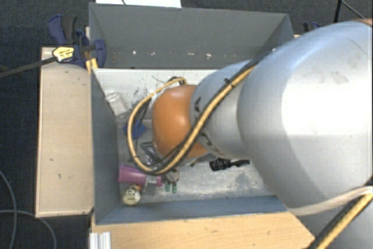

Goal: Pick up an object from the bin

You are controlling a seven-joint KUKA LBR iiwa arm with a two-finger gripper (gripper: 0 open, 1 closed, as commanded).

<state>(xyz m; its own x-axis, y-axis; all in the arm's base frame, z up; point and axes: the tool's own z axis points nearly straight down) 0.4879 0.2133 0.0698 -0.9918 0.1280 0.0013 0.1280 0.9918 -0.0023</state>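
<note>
Camera view: grey arm and orange wrist cover (pixel 172 122) blocking much of bin (pixel 192 38); right part of floor hidden. Cable (pixel 137 119) looped round the cover. Hand (pixel 152 165) low at near-left of bin, mostly tucked under the cover; how far open cannot be told. Just beside it, by near-left corner: magenta cylinder-like piece (pixel 131 174), lying flat, long axis left-right, wider end left, right end lost under the hand. Nearer still, yellowish round thing (pixel 131 197). Small green bits (pixel 170 186) close by. Clear plastic piece (pixel 116 103) far-left. Black piece (pixel 228 164) partly under arm, kind unclear.
</note>
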